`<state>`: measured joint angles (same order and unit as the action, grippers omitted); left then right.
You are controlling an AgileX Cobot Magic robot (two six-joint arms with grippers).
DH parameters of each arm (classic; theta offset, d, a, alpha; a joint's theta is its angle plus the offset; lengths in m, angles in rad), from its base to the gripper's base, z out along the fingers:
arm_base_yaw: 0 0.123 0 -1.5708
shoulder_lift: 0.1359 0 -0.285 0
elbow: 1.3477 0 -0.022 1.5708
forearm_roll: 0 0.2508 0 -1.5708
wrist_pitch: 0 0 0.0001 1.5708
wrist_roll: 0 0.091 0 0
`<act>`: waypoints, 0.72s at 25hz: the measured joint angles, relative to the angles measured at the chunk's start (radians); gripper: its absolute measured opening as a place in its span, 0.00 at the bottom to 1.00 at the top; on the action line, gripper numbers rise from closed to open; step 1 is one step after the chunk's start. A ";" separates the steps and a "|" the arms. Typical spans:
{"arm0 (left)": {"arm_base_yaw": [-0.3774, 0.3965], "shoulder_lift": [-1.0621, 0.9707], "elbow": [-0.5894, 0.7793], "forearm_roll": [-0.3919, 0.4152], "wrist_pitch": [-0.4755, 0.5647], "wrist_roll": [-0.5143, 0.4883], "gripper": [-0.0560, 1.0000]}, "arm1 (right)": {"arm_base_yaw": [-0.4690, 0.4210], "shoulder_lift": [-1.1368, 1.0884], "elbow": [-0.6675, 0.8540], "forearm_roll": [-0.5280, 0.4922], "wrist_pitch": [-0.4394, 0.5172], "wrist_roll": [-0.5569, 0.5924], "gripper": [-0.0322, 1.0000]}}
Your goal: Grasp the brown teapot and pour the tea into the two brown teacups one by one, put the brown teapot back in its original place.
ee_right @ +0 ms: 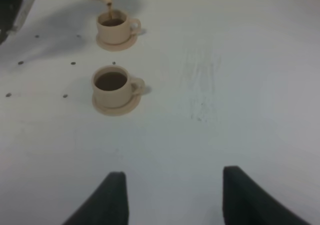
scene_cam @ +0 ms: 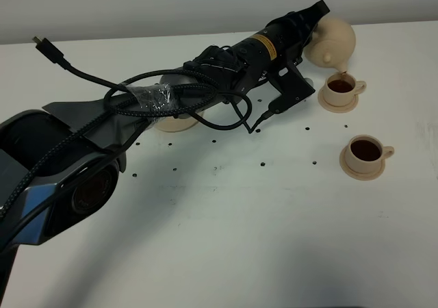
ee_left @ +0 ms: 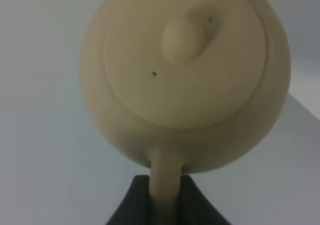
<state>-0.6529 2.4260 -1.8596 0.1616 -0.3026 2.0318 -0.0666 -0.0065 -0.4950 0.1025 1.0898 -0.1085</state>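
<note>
The left claw (scene_cam: 316, 22) gripped the brown teapot (scene_cam: 333, 41) by its loop handle, its two dark fingers (ee_left: 131, 205) clamped on either side of that handle in the left wrist view. The teapot hung tilted above the far teacup (scene_cam: 341, 89), spout down, with a thin brown stream of tea (scene_cam: 344, 73) falling into the cup. That cup sat on its small saucer (scene_cam: 329, 105) on the white desk (scene_cam: 239, 239) and held dark tea. The near teacup (scene_cam: 365, 152), on its own saucer (scene_cam: 354, 173) just in front of the first, was filled with dark tea almost to the rim. A wider tan saucer (scene_cam: 176, 124) lay well apart to the left, partly hidden beneath the reaching arm and its cables. The right claw (ee_right: 175, 195) hovered well above bare desk some way from the cups, its fingers spread apart and holding nothing.
</note>
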 joint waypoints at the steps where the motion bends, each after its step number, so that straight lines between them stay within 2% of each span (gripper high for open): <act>1: 0.000 0.003 0.000 0.000 0.000 0.003 0.18 | 0.000 0.000 0.000 0.000 0.000 0.000 0.44; 18: 0.001 0.010 0.000 0.027 -0.022 0.019 0.18 | 0.000 0.000 0.000 0.000 0.000 0.000 0.44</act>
<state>-0.6521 2.4356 -1.8596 0.1883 -0.3247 2.0509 -0.0666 -0.0065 -0.4950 0.1025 1.0898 -0.1085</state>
